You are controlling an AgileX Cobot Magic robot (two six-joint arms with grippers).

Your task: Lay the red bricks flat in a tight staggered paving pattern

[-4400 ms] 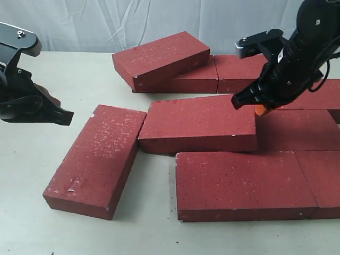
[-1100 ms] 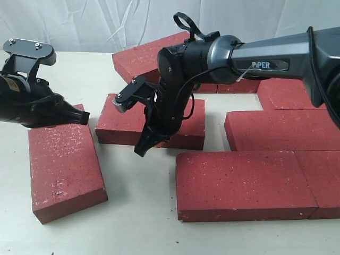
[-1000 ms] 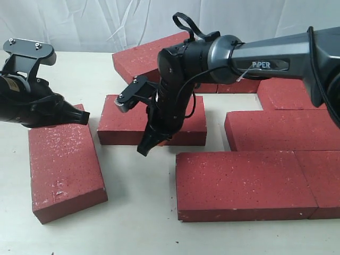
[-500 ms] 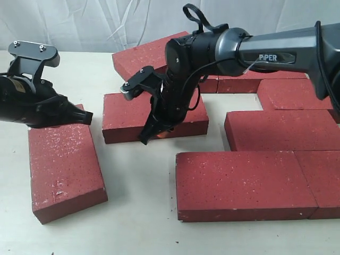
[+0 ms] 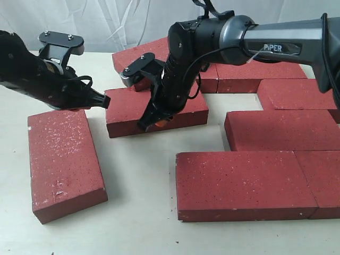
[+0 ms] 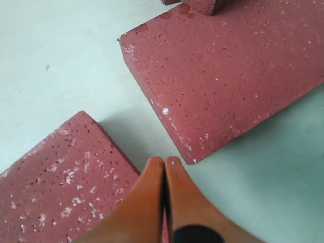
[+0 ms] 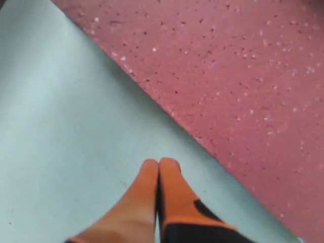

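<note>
Rightward since the earlier frame, the left end effector [image 5: 102, 101] now sits beside the left end of the middle brick [image 5: 133, 109], fingers pressed together and empty, over the loose brick [image 5: 64, 162] on the tabletop [image 5: 138, 180]. The right end effector [image 5: 155, 124], likewise closed and empty, hangs just beside that middle brick's front edge. More red bricks [image 5: 244, 183] lie flat rightward.

- Red bricks [image 5: 239, 180]: dark matte red all over, peppered with small pale speckles and tiny dark pits, with a few chipped white spots near the edges.
- Table [image 5: 138, 212]: plain pale off-white with a faint green tinge.
- Backdrop [image 5: 106, 21]: white, with soft grey folds.
- Right arm [image 5: 297, 37]: dark grey and black, with white lettering.
- Left arm [image 5: 26, 74]: black.
- Left gripper [image 6: 164, 162] and right gripper [image 7: 158, 163]: bright orange fingers [image 6: 142, 202] — one finger on each carries a black patch.
</note>
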